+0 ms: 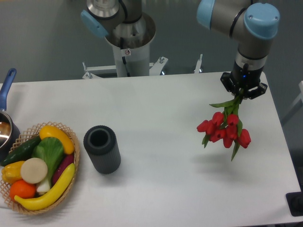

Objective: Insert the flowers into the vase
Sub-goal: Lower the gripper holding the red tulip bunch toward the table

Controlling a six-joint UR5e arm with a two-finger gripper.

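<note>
The flowers point(225, 128), a bunch of red tulip buds with green stems and leaves, hang heads down above the right side of the white table. My gripper point(242, 92) is shut on the green stems at the top of the bunch and holds it off the table; a faint shadow lies below it. The vase point(101, 148), a dark grey ribbed cylinder with an open round mouth, stands upright at the left of centre, far to the left of the flowers and the gripper.
A wicker basket point(71, 177) with toy vegetables and fruit sits at the front left, close to the vase. A metal pot with a blue handle point(6, 87) is at the left edge. The arm's base point(128, 38) stands behind the table.
</note>
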